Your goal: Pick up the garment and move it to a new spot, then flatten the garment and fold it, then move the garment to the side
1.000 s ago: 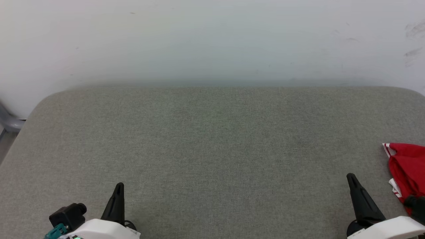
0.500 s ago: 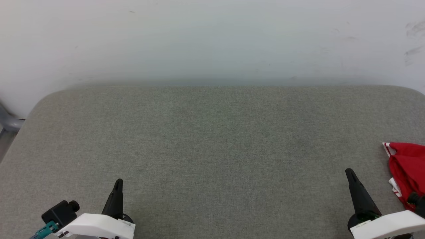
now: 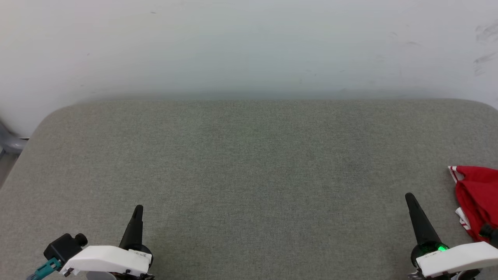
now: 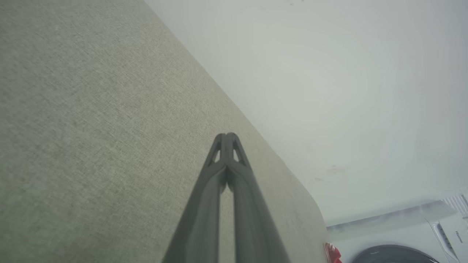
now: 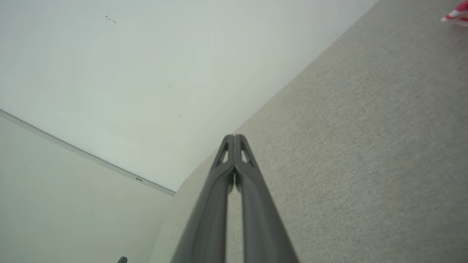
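The garment [image 3: 477, 198] lies crumpled at the right edge of the grey padded table [image 3: 249, 163], red with a bit of red-white striped trim; its lettering is hidden and part runs out of view. A corner of the garment [image 5: 457, 14] shows at the top right of the right wrist view, and a red scrap of the garment [image 4: 333, 253] sits at the bottom of the left wrist view. My right gripper [image 3: 409, 197] is shut and empty, a little left of the garment. My left gripper [image 3: 137, 210] is shut and empty at the lower left.
A white wall [image 3: 249, 46] rises right behind the table's far edge. A grey pipe-like object [image 3: 9, 142] sits beyond the table's left corner. A white appliance with a dark round door [image 4: 406, 237] stands past the table's right end.
Both arms have risen slightly in the head view, fingertips a little further up. The garment has not moved.
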